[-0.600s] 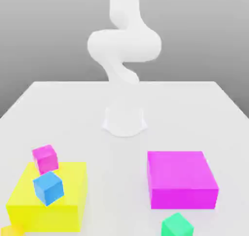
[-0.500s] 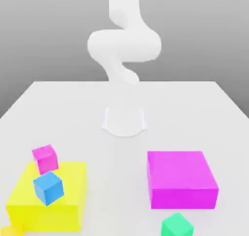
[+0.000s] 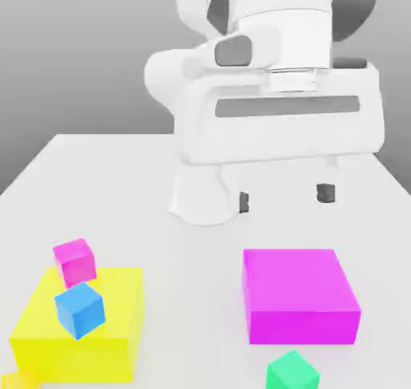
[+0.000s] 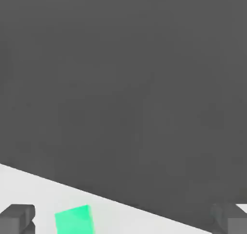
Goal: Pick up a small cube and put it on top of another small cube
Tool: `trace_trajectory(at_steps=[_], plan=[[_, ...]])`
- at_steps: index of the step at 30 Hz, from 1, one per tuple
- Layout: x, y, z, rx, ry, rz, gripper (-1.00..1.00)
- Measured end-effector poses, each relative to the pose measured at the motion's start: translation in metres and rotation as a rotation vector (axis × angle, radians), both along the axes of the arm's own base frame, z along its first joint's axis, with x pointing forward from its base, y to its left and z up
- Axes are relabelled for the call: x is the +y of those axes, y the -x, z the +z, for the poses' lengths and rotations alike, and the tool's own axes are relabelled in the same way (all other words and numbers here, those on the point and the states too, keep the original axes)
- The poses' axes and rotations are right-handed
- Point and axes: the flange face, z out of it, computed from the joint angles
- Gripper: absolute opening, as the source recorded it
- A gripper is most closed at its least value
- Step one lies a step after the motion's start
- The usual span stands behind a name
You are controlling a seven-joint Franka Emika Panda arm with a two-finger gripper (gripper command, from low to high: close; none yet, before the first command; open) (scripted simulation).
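Exterior view: white arm's gripper hanging above the desk, its two dark fingers set wide apart with nothing between them. Directly beyond the big magenta block, higher in the frame, and apart from it. Small green cube resting on the desk just in front of the big magenta block, at the near edge of the frame, well clear of the fingers, with the block lying between the two. Off toward the exterior view's left of the big magenta block, a big yellow block; small blue cube tilted on top of it, small magenta cube at its far edge, touching or nearly so. A scrap of orange at the yellow block's near corner.

Hand view: both fingers spread wide at opposite sides, empty. Small green cube on the pale desk, between the fingertips, nearer the one marked than the other, touching neither.
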Motion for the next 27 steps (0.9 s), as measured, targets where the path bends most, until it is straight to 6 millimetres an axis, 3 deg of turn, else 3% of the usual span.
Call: trace_trajectory(at_steps=[5, 9, 14, 15, 22, 26, 27], plan=[[0.02, 0.0, -0.093, 0.126, 0.034, 0.088, 0.0], [0.032, 0.012, -0.166, 0.226, 0.06, 0.158, 0.0], [0.036, 0.017, -0.24, 0.255, 0.067, 0.178, 0.0], [0.036, 0.017, -0.249, 0.255, 0.067, 0.179, -1.0], [0.036, 0.017, -0.248, 0.255, 0.067, 0.179, -1.0], [0.036, 0.017, -0.202, 0.256, 0.067, 0.18, -1.0], [0.027, 0.017, -0.189, 0.256, 0.067, 0.156, -1.0]])
